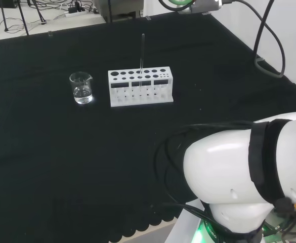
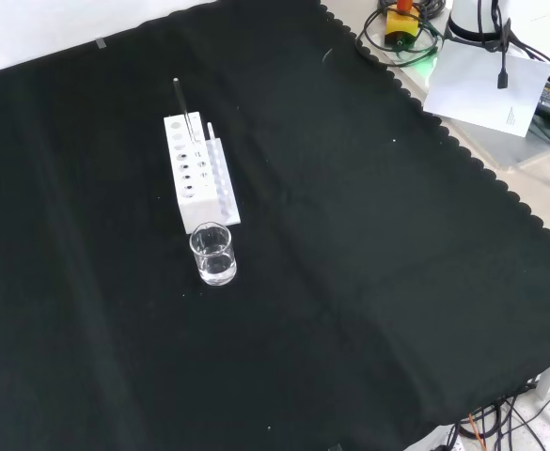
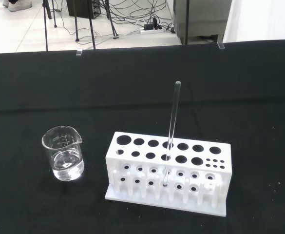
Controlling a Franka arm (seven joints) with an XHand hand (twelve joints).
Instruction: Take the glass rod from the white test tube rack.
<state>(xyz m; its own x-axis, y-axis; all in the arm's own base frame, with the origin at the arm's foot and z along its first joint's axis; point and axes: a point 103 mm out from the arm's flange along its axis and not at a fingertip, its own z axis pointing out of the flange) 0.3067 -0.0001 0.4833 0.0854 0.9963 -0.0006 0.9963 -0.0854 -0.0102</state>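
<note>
Head view: thin clear glass rod [image 1: 141, 50] is standing upright in a near-row hole of the white plastic test tube rack [image 1: 140, 87]; small clear glass beaker [image 1: 81, 88] of water is sitting just left. Hand state: cannot tell.

My head camera looks over the arm's white link [image 1: 239, 167] at the bench; my front camera looks down from the side; my wrist camera sits nearest; all share the white rack [image 1: 140, 86].
</note>
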